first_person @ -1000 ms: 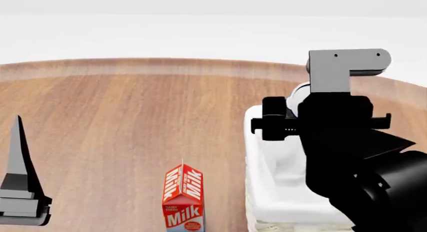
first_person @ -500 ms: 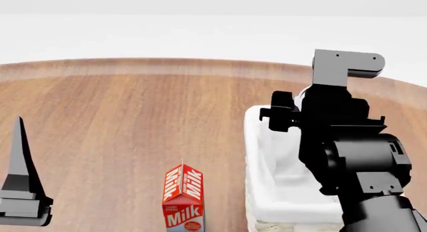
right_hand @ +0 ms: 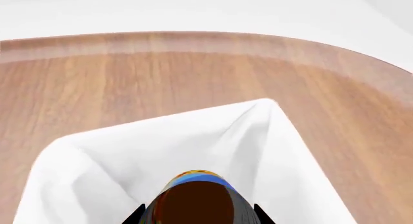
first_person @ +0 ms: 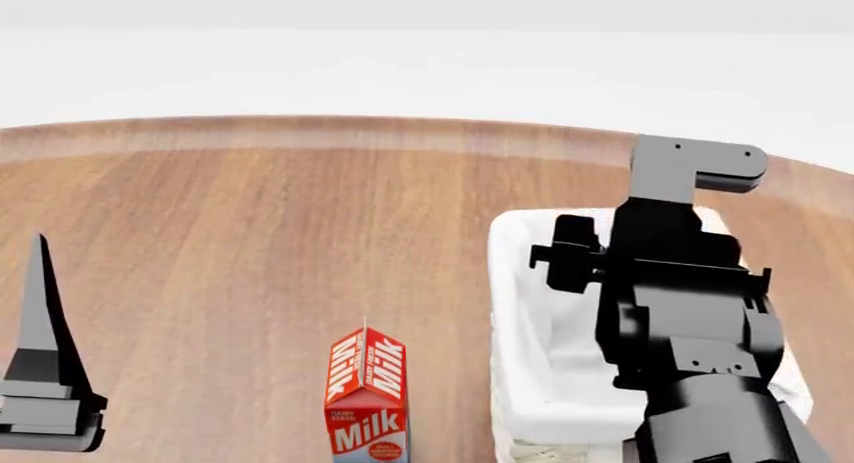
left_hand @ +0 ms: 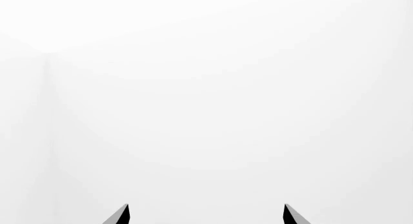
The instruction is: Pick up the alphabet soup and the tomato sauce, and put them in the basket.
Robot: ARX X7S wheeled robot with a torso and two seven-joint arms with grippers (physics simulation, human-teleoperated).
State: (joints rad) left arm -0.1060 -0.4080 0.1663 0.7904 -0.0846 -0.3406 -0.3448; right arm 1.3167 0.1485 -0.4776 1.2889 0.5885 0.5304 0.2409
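In the right wrist view my right gripper (right_hand: 197,213) is shut on the alphabet soup (right_hand: 197,197), a can showing blue and orange-yellow at its end. It hangs over the white cloth lining of the basket (right_hand: 96,156). In the head view the black right arm (first_person: 681,313) stands over the basket (first_person: 527,313) and hides the can. My left gripper (left_hand: 205,216) is open with nothing between its fingertips, facing blank white. One of its fingers (first_person: 44,313) shows at the head view's left edge. The tomato sauce is out of view.
A red-and-white milk carton (first_person: 367,398) stands upright on the round wooden table (first_person: 267,213), left of the basket. The table's curved far edge (first_person: 334,133) runs across the back, with white floor beyond it.
My right arm has moved lower over the basket, its wrist turning. The left arm and the milk carton have not moved.
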